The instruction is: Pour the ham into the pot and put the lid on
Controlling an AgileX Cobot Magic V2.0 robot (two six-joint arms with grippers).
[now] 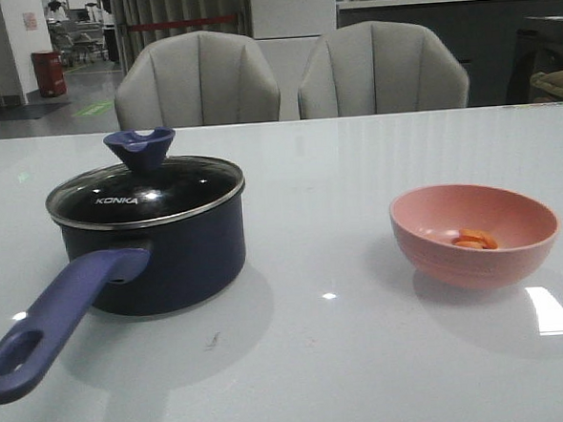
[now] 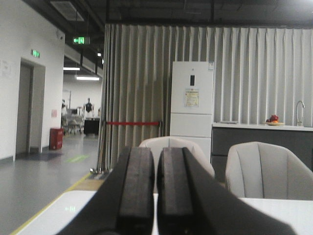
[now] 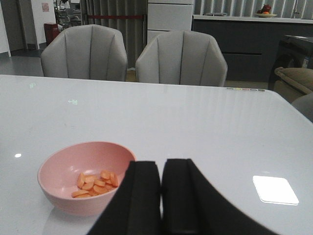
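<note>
The white counter (image 1: 336, 169) carries the pot (image 1: 155, 252) with the lid (image 1: 147, 192) seated on its rim, and well apart from it the pink bowl (image 3: 85, 176) holding the ham (image 3: 95, 183); that bowl lies just ahead of the right tool (image 3: 161, 196) and slightly to its side. Both the right tool and the left tool (image 2: 155, 188) have their fingers pressed together and grip nothing, the left one raised and aimed at the two grey chairs (image 1: 197, 82) beyond the counter. No step looks begun, and since the lid blocks the pour, the next move probably calls for the left tool to spread, descend and lift it by the blue knob (image 1: 140, 148).
</note>
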